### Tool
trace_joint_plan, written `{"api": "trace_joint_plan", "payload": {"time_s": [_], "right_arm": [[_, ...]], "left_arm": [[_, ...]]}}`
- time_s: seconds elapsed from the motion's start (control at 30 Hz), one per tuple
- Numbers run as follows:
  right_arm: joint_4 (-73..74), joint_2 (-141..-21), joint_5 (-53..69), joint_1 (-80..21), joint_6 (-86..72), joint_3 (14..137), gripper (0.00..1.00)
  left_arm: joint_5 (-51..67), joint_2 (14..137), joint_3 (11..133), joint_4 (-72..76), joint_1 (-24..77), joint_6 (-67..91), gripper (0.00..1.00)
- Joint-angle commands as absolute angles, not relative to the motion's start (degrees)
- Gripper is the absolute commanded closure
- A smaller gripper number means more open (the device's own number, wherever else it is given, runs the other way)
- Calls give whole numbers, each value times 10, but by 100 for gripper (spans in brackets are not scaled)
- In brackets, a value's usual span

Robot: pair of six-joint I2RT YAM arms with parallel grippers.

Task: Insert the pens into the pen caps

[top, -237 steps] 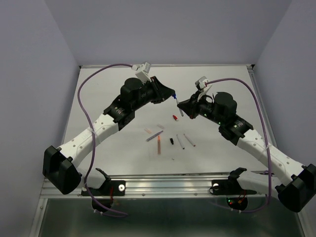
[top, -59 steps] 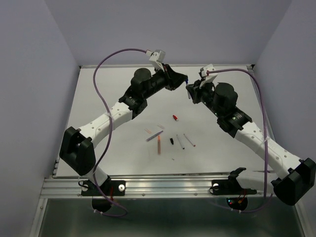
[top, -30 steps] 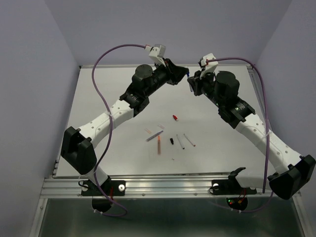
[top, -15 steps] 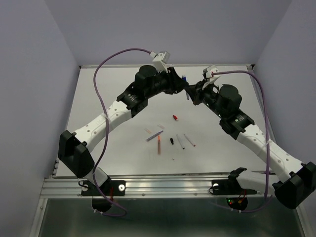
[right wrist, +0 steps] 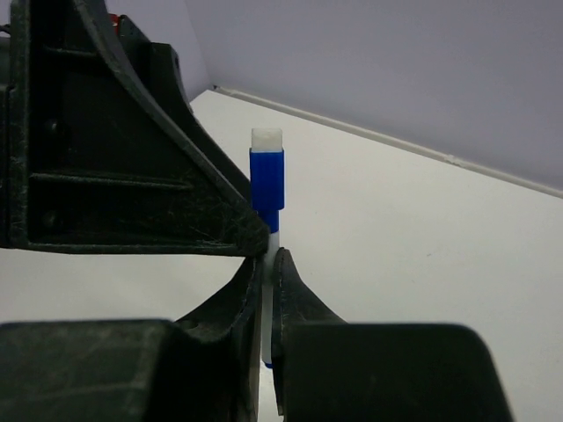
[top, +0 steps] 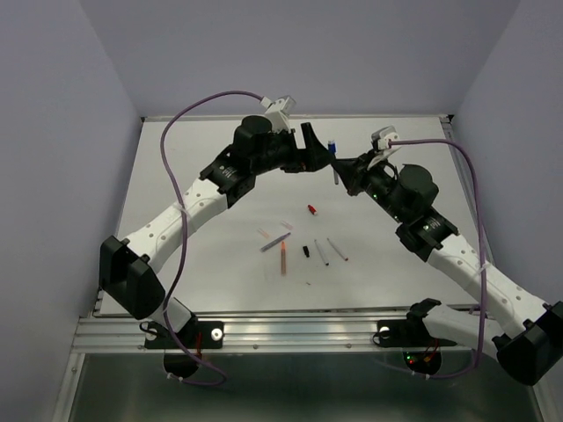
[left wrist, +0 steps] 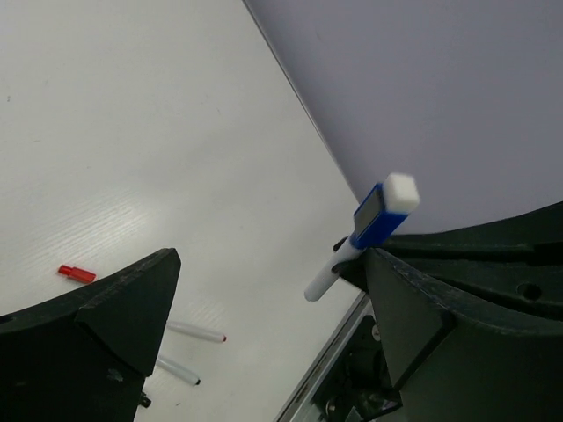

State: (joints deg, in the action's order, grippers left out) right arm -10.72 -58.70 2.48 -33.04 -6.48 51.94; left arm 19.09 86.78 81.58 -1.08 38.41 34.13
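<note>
Currently, right gripper (right wrist: pixel 268 255) clenches the white pen (left wrist: pixel 324 283) by its barrel; left gripper (left wrist: pixel 270 257) stands released, one finger beside the blue cap (left wrist: pixel 371 220). A careless retreat could dislodge it.

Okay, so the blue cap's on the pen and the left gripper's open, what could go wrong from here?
1. The right gripper pinches only the thin barrel of the pen, above the table; a slip would drop it.
2. The blue cap sits close beside one open finger of the left gripper, so pulling away could knock it.
3. The orange pen and its neighbours lie close together; grabbing one may scatter the rest.
</note>
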Motion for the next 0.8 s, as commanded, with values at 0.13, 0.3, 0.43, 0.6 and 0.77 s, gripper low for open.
{"api": "trace_joint_plan", "payload": {"time_s": [0.13, 0.3, 0.43, 0.6, 0.77], "right_arm": [[-130, -626, -70, -289, -77, 541, 99], [-120, -684, -4, -219, -104, 552, 99], [-99, -748, 37, -165, -97, 581, 99], [-71, -854, 106, -110, -80, 631, 99], [-18, -960, 135, -72, -52, 691, 99]], "left_arm": [[172, 787, 773, -38, 349, 323, 1], [163, 766, 754, -46, 323, 318, 1], [153, 751, 722, -48, 303, 317, 1], [132, 738, 692, -54, 294, 308, 1], [108, 736, 658, -70, 293, 308, 1]]}}
